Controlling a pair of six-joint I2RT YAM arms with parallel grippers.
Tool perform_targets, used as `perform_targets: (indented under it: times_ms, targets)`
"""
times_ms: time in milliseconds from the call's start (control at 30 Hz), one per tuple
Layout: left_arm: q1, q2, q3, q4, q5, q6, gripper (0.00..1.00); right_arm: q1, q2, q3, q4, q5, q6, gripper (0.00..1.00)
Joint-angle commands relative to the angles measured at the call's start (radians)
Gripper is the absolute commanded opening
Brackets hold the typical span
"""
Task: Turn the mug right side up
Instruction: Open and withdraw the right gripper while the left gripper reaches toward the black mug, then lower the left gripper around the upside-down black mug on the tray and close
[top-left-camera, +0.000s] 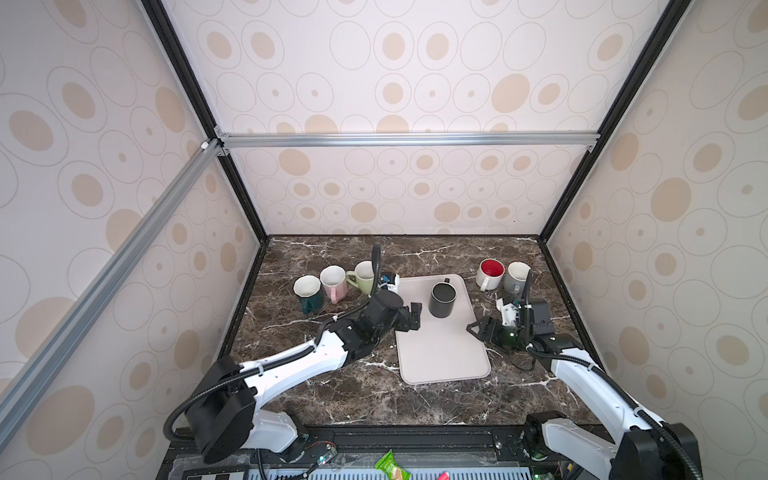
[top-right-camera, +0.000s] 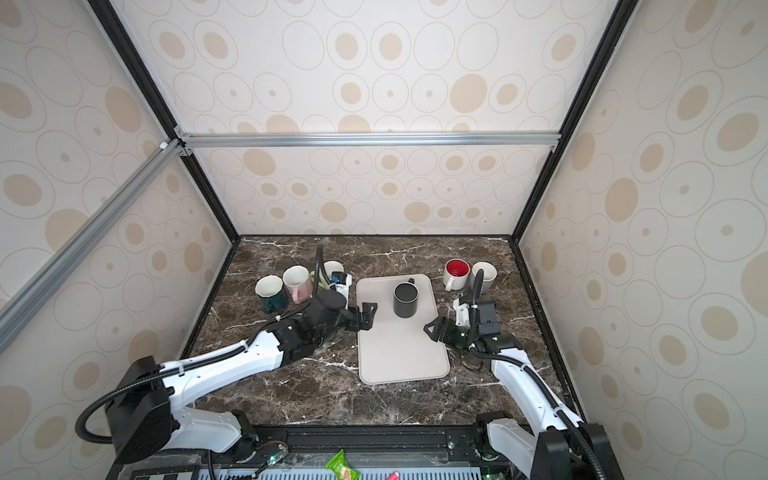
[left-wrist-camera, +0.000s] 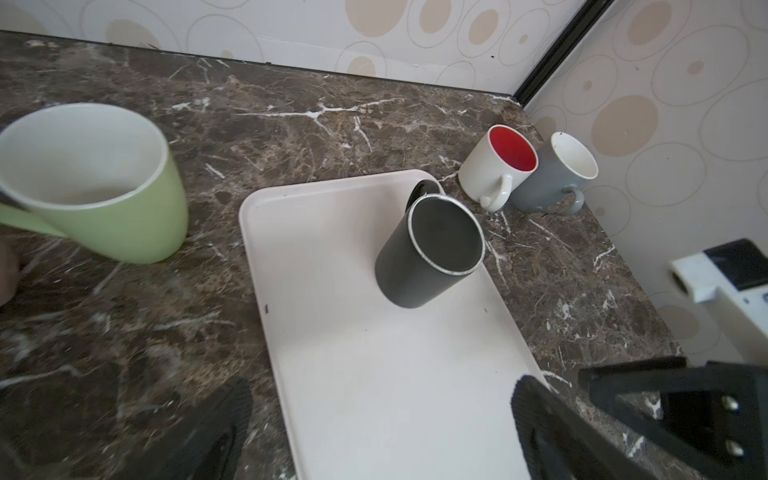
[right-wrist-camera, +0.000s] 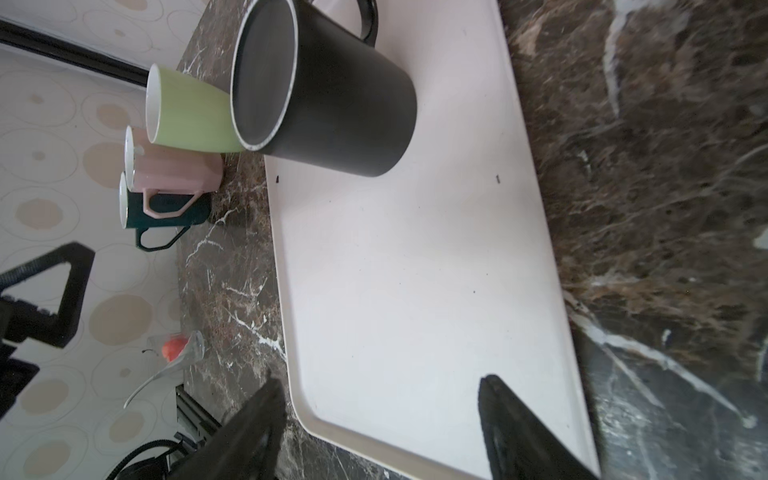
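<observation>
Looking at the black mug (top-left-camera: 441, 300) standing on the far end of the pale tray (top-left-camera: 444, 357), open side down, handle pointing at the back wall. Showing the same in both top views, with the mug touching only the tray.

Seeing the left claw (top-left-camera: 412, 318) hanging over the tray's left edge, near the mug but not touching it. Spreading its fingers (left-wrist-camera: 216, 428) wide, holding nothing.

Seeing the right claw (top-left-camera: 478, 328) hanging by the tray's right edge, a little nearer the front than the mug. Keeping its fingers (right-wrist-camera: 511, 428) well apart too, gripping nothing, with only bare tray showing between them.

Spotting three more mugs in a row on the brown stone table (top-left-camera: 357, 399), left of the tray: a green mug (top-left-camera: 362, 276), a pink mug (top-left-camera: 334, 282) and a dark green mug (top-left-camera: 308, 293). Spotting two more to the right of the tray: a white mug with red inside (top-left-camera: 490, 272) touching a grey mug (top-left-camera: 516, 276). All standing open side up.
</observation>
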Motion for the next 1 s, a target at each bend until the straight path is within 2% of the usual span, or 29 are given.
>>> perform_targets:
  times_ms: [0, 67, 200, 367, 500, 700, 833, 967]
  targets:
    - [0.006, 0.098, 0.101, -0.042, 0.070, 0.014, 0.98, 0.007, -0.071, -0.051, 0.023, -0.026, -0.032, 0.80]
    - [0.006, 0.168, 0.167, -0.060, 0.085, 0.011, 0.98, 0.007, -0.125, -0.096, 0.023, -0.001, -0.031, 0.86]
    - [0.006, 0.303, 0.312, -0.108, 0.095, 0.028, 0.98, 0.007, -0.232, -0.184, 0.086, -0.022, 0.011, 1.00]
    - [0.005, 0.490, 0.524, -0.199, 0.103, 0.078, 0.98, 0.007, -0.354, -0.211, -0.015, 0.068, -0.002, 1.00]
    - [0.007, 0.613, 0.682, -0.261, 0.088, 0.120, 0.98, 0.008, -0.454, -0.238, -0.056, 0.098, 0.019, 1.00]
    - [0.006, 0.784, 0.937, -0.417, 0.010, 0.211, 0.98, 0.007, -0.588, -0.268, -0.127, 0.159, 0.040, 1.00]
    - [0.006, 0.844, 1.021, -0.477, -0.037, 0.245, 0.98, 0.007, -0.613, -0.258, -0.197, 0.195, 0.012, 1.00]
    - [0.003, 0.861, 1.043, -0.487, -0.075, 0.276, 0.98, 0.007, -0.604, -0.252, -0.221, 0.213, -0.001, 1.00]
